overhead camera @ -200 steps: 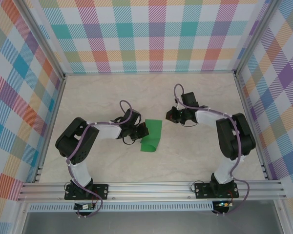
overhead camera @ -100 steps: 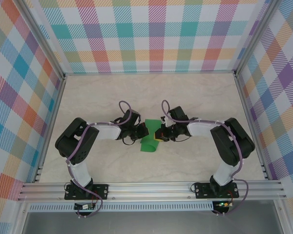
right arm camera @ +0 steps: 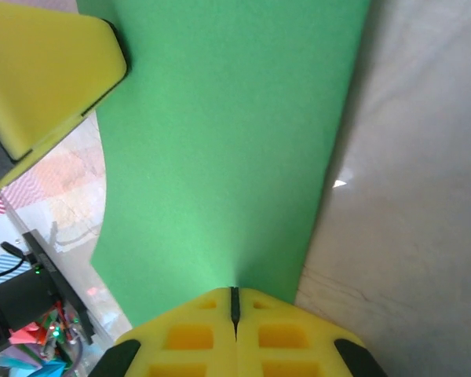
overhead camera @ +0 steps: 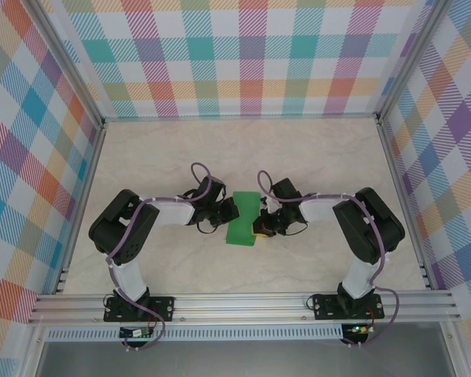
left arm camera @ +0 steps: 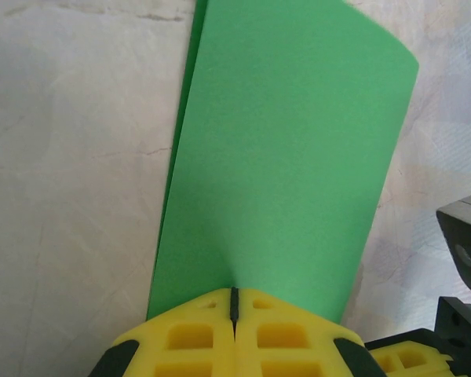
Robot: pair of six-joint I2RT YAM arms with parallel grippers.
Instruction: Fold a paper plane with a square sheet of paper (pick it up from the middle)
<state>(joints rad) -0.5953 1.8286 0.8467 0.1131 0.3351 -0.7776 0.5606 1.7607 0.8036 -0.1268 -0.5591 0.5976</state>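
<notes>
The right hand (overhead camera: 259, 224) has swung in over the last second from the open table (overhead camera: 322, 157) on the right. It now sits at the right edge of the square sheet of paper (overhead camera: 243, 218), where a moment ago it hung well apart from it. The left hand (overhead camera: 222, 214) has not shifted — it stays at the sheet's left edge. The paper was held from one side before and is now pressed down from the other too, with the two hands facing each other across it near the middle of the table.

In the left wrist view the yellow pads are pressed together, and the green sheet runs into the seam between them. A second layer shows along the sheet's left edge, so it looks already folded over once. The right wrist view shows shut pads pressing on top of the paper, the sheet stretching away toward the left hand's yellow finger (right arm camera: 47, 71) at the upper left.

With both hands on the paper, the arms seem set to work the next crease. There is no dart shape yet — the folding looks far from done.
</notes>
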